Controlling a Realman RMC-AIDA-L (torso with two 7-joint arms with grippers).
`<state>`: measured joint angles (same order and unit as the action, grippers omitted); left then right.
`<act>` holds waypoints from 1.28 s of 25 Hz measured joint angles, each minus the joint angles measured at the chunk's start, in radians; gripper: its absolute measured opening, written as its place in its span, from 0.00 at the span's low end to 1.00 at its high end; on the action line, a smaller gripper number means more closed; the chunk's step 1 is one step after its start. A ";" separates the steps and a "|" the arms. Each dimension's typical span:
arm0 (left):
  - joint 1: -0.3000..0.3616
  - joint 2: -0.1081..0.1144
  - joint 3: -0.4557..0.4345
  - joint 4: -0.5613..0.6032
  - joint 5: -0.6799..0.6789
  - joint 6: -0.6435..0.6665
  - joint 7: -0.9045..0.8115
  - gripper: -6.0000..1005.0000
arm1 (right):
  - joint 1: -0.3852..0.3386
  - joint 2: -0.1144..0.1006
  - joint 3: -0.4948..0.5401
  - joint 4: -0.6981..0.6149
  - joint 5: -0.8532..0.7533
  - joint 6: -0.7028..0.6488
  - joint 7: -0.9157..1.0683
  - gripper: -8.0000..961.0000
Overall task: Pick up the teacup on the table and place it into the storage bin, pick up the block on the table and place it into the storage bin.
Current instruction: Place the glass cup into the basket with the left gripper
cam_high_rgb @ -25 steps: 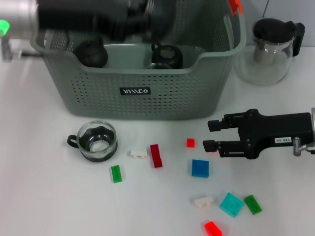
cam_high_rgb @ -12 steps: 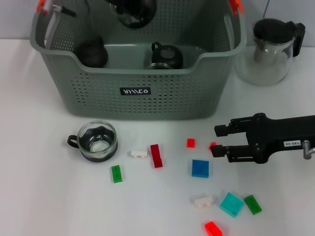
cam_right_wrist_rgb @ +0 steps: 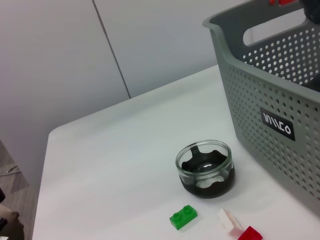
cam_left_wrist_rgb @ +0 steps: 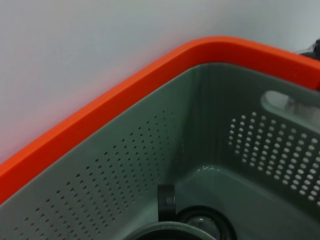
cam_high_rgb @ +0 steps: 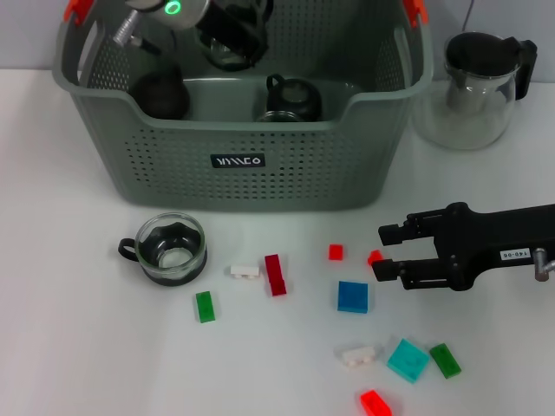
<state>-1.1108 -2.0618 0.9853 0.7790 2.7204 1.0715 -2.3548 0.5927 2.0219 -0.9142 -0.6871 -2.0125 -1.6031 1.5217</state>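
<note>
The grey-green storage bin [cam_high_rgb: 243,165] stands at the back of the table, with two dark teacups [cam_high_rgb: 290,98] on its floor. My left gripper [cam_high_rgb: 227,36] hangs over the bin's far side, shut on a glass teacup whose handle [cam_left_wrist_rgb: 166,202] shows in the left wrist view. Another glass teacup [cam_high_rgb: 172,249] with a black base sits on the table in front of the bin, also visible as the teacup [cam_right_wrist_rgb: 205,169]. My right gripper [cam_high_rgb: 380,251] lies low at the right, open, with a small red block [cam_high_rgb: 375,256] just beyond its lower fingertip.
Loose blocks lie on the table: white [cam_high_rgb: 244,271], red [cam_high_rgb: 275,274], green [cam_high_rgb: 205,306], small red [cam_high_rgb: 336,251], blue [cam_high_rgb: 352,296], cyan [cam_high_rgb: 407,360] and several more toward the front. A glass teapot [cam_high_rgb: 477,82] with a black lid stands right of the bin.
The left arm has swung off the bin's front-left rim, and the held teacup has come down a little inside the bin. The right gripper slid right and now has the small red block just left of its lower fingertip.
</note>
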 joint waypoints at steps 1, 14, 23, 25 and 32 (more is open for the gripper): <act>-0.002 -0.004 0.006 -0.008 0.014 -0.019 -0.004 0.13 | 0.001 0.000 0.000 0.000 0.000 0.000 0.000 0.64; 0.002 -0.050 0.094 -0.040 0.055 -0.115 -0.006 0.14 | -0.008 0.008 0.006 0.000 0.000 0.007 -0.005 0.64; 0.016 -0.055 0.129 -0.042 0.058 -0.120 -0.007 0.15 | -0.012 0.008 0.008 0.000 0.000 0.010 -0.005 0.64; 0.018 -0.057 0.129 -0.043 0.060 -0.120 -0.005 0.16 | -0.013 0.008 0.008 0.000 0.000 0.010 -0.005 0.64; 0.032 -0.058 0.128 -0.029 0.071 -0.125 -0.005 0.39 | -0.014 0.008 0.008 0.000 0.000 0.009 -0.006 0.64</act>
<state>-1.0783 -2.1199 1.1138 0.7498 2.7914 0.9468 -2.3603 0.5788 2.0295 -0.9065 -0.6872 -2.0125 -1.5936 1.5156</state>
